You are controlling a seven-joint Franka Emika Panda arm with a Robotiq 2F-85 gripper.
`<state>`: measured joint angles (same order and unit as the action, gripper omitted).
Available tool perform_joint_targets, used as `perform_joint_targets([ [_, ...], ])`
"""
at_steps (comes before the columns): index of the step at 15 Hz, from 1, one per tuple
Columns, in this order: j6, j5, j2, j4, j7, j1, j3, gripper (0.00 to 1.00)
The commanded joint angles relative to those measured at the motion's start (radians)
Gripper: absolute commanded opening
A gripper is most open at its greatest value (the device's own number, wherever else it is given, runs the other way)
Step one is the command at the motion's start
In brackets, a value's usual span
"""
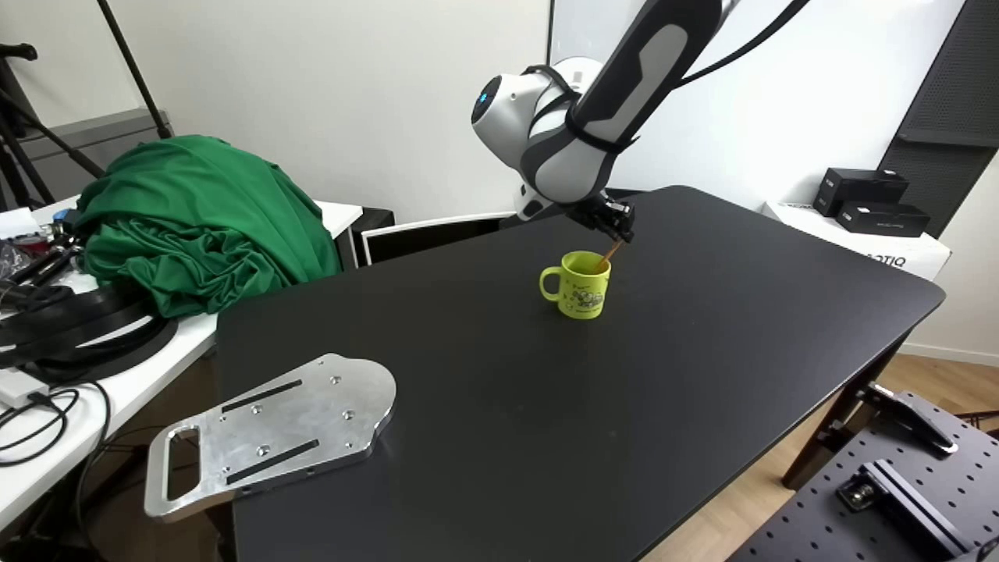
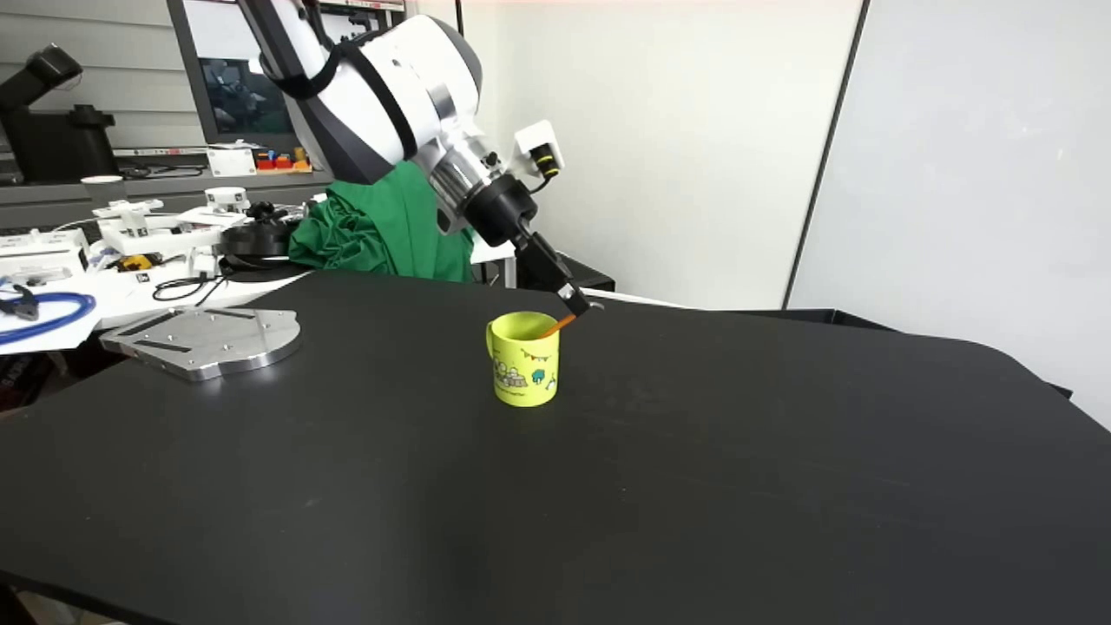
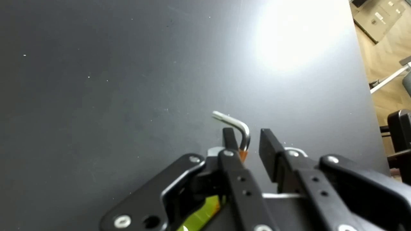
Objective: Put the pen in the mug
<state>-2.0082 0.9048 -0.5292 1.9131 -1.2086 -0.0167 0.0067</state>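
Observation:
The lime mug (image 1: 581,297) stands upright on the dark table and shows in an exterior view (image 2: 526,375); a strip of it shows in the wrist view (image 3: 201,214). No slim dark pen shows. A slim orange stick (image 1: 611,254) leans in the mug, its upper end out past the rim, also in an exterior view (image 2: 559,326). In the wrist view its end is a bent silver metal rod (image 3: 245,141), like a hex key. My gripper (image 3: 247,130) is open, with a gap between the fingers. The stick's end lies between them, close to the left finger and apart from the right.
A flat silver metal plate with a handle slot (image 1: 312,410) lies on the table (image 1: 499,437), away from the mug. A green cloth heap (image 1: 203,218) and cables are on a white side table. The mug's handle (image 1: 549,283) points away from the gripper.

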Motion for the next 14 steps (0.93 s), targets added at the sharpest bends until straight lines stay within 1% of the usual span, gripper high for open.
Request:
perform_joint_targets([
  [1,-0.004,0.009,0.012,0.012,0.047,0.008,0.009,0.58],
  [7,-0.003,-0.007,0.044,-0.004,0.046,0.01,0.017,0.97],
  [9,-0.003,-0.02,0.064,-0.009,0.039,0.013,0.021,1.0],
  [11,0.002,-0.023,0.08,-0.007,0.031,0.012,0.023,1.0],
  [12,0.011,-0.038,0.087,-0.002,-0.012,0.017,0.031,1.0],
  [13,0.005,-0.015,0.062,-0.014,0.008,0.009,0.022,1.0],
  [14,0.007,-0.022,0.067,-0.014,-0.001,0.008,0.024,1.0],
])
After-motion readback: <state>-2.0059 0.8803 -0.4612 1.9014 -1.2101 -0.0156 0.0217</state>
